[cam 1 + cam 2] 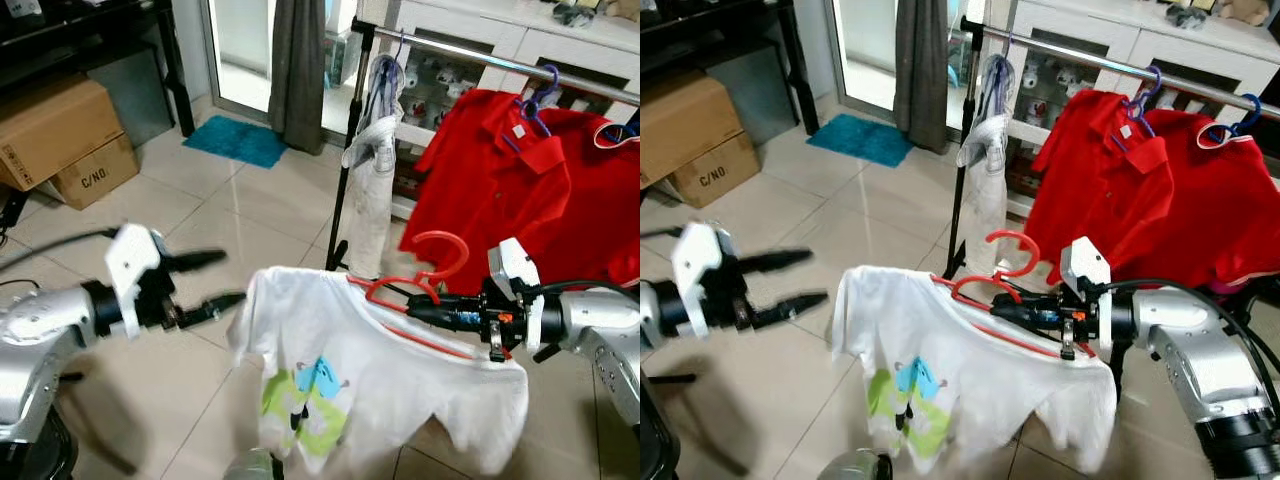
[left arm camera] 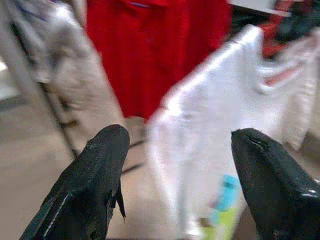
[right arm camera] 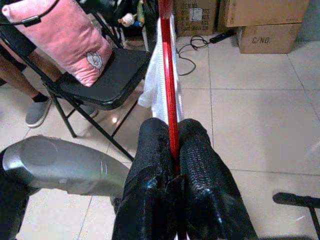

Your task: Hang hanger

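- Hanger [image 1: 415, 290], red, is pinched tight in the right gripper [image 1: 425, 306], below the rail [image 1: 480, 58].
- White shirt [image 1: 350, 370] hides most of it.
- Left gripper [image 1: 225, 280] is blurry, fingers spread, touching nothing.

The hanger [image 1: 420, 285] is looking like smooth, glossy red plastic, and the right gripper [image 1: 418, 308] is pinching it between textured matt black fingers [image 3: 200, 170]. Below that gripper a soft white cloth T-shirt [image 1: 370, 375] is hanging with a printed picture. The left gripper [image 1: 215, 282], its matt black fingers spread, is showing a white plastic housing. Beyond both, a shiny metal rail [image 1: 500, 60] is carrying red cloth shirts [image 1: 520, 190]. Glossy floor tiles [image 1: 230, 230] are reflecting light, near matt brown cardboard boxes [image 1: 60, 135].
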Controlling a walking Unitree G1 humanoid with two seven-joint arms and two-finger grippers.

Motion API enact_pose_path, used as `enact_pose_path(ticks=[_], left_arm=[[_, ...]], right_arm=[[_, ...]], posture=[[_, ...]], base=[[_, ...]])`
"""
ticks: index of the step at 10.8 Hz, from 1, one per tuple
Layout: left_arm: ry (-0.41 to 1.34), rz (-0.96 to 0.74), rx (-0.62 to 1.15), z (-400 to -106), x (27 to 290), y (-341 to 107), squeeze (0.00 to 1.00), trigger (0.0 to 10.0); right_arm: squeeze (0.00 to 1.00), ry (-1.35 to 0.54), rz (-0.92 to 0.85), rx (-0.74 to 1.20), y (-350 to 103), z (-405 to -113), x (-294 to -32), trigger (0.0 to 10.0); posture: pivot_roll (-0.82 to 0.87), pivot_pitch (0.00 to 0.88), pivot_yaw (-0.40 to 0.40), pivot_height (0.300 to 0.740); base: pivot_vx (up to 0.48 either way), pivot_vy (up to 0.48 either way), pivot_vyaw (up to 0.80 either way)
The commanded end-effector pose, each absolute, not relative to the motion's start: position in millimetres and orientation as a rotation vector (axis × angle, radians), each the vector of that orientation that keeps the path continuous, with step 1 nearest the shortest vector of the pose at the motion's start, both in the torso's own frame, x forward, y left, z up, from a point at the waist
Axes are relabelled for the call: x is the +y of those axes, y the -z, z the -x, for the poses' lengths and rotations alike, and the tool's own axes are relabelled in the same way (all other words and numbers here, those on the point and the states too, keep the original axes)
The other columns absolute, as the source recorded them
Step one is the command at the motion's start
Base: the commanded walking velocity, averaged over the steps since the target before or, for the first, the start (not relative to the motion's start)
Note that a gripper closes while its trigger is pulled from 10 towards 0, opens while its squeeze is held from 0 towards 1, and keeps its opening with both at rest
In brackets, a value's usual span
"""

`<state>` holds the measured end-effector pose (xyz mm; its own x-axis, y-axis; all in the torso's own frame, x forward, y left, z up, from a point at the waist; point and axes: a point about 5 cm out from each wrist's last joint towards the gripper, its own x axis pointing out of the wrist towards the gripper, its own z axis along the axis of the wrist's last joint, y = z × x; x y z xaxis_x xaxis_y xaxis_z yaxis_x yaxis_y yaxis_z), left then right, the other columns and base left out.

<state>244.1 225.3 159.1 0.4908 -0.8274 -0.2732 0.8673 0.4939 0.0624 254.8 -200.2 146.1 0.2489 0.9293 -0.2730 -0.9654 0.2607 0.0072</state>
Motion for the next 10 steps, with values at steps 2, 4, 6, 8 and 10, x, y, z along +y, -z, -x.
enact_pose_path(ticks=[2, 4, 6, 8, 10], left_arm=[[1.141, -0.212, 0.25, -238.8, 219.8, -155.9, 0.0, 10.0], [1.058, -0.26, 0.233, -248.6, 227.3, -152.7, 0.0, 10.0], [0.957, -0.295, 0.174, -259.8, 234.5, -155.1, 0.0, 10.0], [0.963, -0.271, 0.133, -260.3, 238.9, -162.4, 0.0, 10.0], [0.992, -0.267, 0.137, -257.7, 239.0, -164.3, 0.0, 10.0]], right_arm=[[0.0, -1.31, 0.2, 0.173, -163.6, -258.3, -201.9, 10.0], [0.0, -1.319, 0.198, 0.169, -164.9, -257.2, -201.8, 10.0], [0.0, -1.326, 0.197, 0.166, -167.2, -256.3, -202.0, 10.0], [0.0, -1.347, 0.195, 0.161, -173.1, -253.9, -203.9, 10.0], [0.0, -1.369, 0.199, 0.163, -175.4, -251.9, -205.0, 10.0]], posture=[[0.16, 0.022, -0.049, 0.74], [0.16, 0.023, -0.046, 0.74], [0.16, 0.023, -0.046, 0.74], [0.16, 0.022, -0.042, 0.74], [0.16, 0.023, -0.042, 0.74]], base=[[0.0, 0.0, 0.0], [0.0, 0.0, 0.0], [0.0, 0.0, 0.0], [0.0, 0.0, 0.0], [0.0, 0.0, 0.0]])
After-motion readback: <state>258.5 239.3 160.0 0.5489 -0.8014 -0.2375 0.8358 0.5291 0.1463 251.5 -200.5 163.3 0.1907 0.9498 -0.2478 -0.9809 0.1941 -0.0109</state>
